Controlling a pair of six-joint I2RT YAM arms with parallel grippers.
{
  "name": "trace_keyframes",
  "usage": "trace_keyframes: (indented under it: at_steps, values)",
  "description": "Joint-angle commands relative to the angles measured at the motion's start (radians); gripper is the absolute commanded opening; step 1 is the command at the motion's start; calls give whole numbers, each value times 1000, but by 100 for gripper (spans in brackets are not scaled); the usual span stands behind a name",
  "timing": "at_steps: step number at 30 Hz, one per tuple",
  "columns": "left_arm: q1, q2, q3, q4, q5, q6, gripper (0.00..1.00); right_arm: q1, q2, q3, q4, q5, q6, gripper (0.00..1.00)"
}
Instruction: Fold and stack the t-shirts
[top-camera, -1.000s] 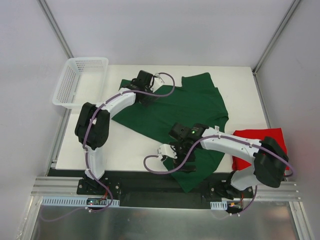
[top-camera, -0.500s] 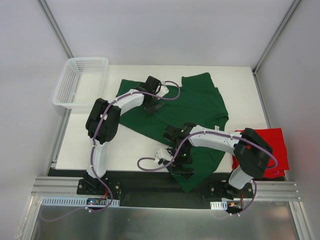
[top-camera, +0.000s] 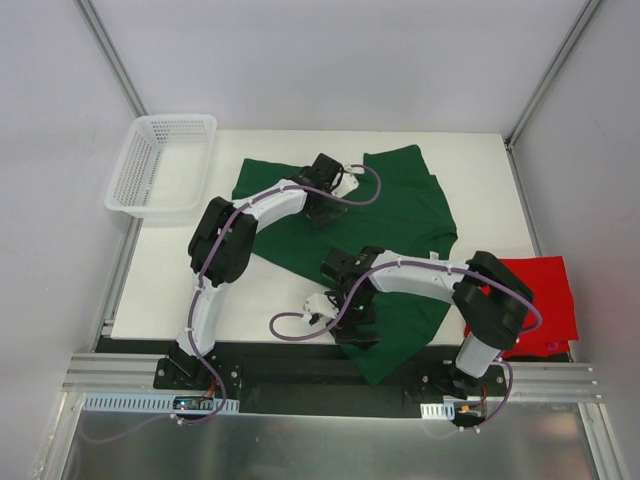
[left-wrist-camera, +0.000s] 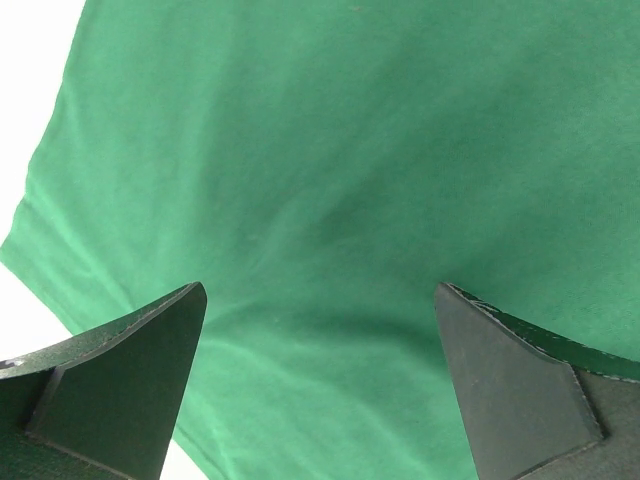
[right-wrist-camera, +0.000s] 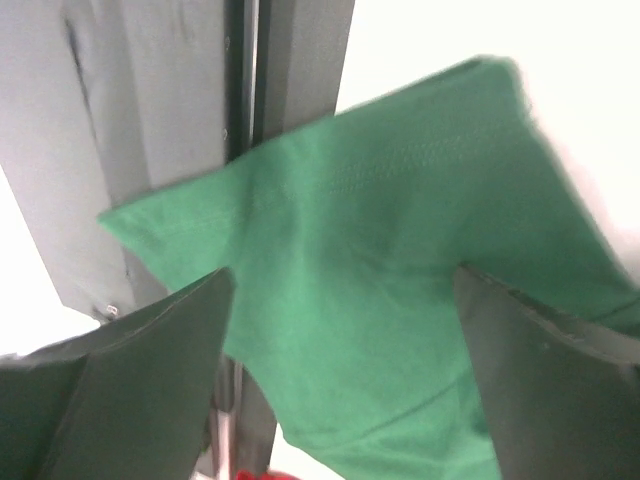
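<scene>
Cloth covers much of the white bench (top-camera: 280, 290): the green t-shirt (top-camera: 400, 215) lies spread and unfolded, running from the far left of the middle down to the near edge. Its nearest part hangs over that edge onto the dark rail (top-camera: 300, 370) where the arms are mounted. The fabric is loosely rumpled, with one sleeve pointing to the far side.

The red t-shirt (top-camera: 545, 290) sits at the near right corner of the bench, partly hidden under the right arm's elbow. It lies just beside the green one; whether they touch cannot be told.

The left hand (top-camera: 322, 215) is over the far left part of the green t-shirt. In the left wrist view its fingers (left-wrist-camera: 120, 390) stand wide apart with smooth green cloth between them, and the left hand (left-wrist-camera: 320, 380) holds nothing.

The right hand (top-camera: 360, 335) is low over the near hem of the green t-shirt. In the right wrist view the right hand (right-wrist-camera: 345, 380) is also spread wide, its dark fingers (right-wrist-camera: 140, 390) on either side of a green corner that drapes across the rail (right-wrist-camera: 250, 80). Nothing is pinched there.

A white mesh basket (top-camera: 135, 175) stands at the far left corner, well apart from both shirts and overhanging the bench's left side.
</scene>
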Motion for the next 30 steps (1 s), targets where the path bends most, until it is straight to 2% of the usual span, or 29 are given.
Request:
trace_keyframes:
  at_steps: [1,4,13,17,25,30]
  values:
    - [-7,12,34,-11,-38,14,99,13,107,41,-65,-46,-42,96]
    - [-7,9,28,-11,-53,17,99,24,156,50,-102,-63,-68,96]
    - [-7,27,36,16,-109,34,98,61,161,82,-180,-100,-90,96]
    - [-2,69,65,71,-151,83,99,67,156,88,-218,-115,-94,96]
    - [47,162,174,85,-187,129,99,75,157,84,-295,-124,-119,96]
    - [74,173,192,95,-208,141,99,75,156,87,-337,-146,-139,96]
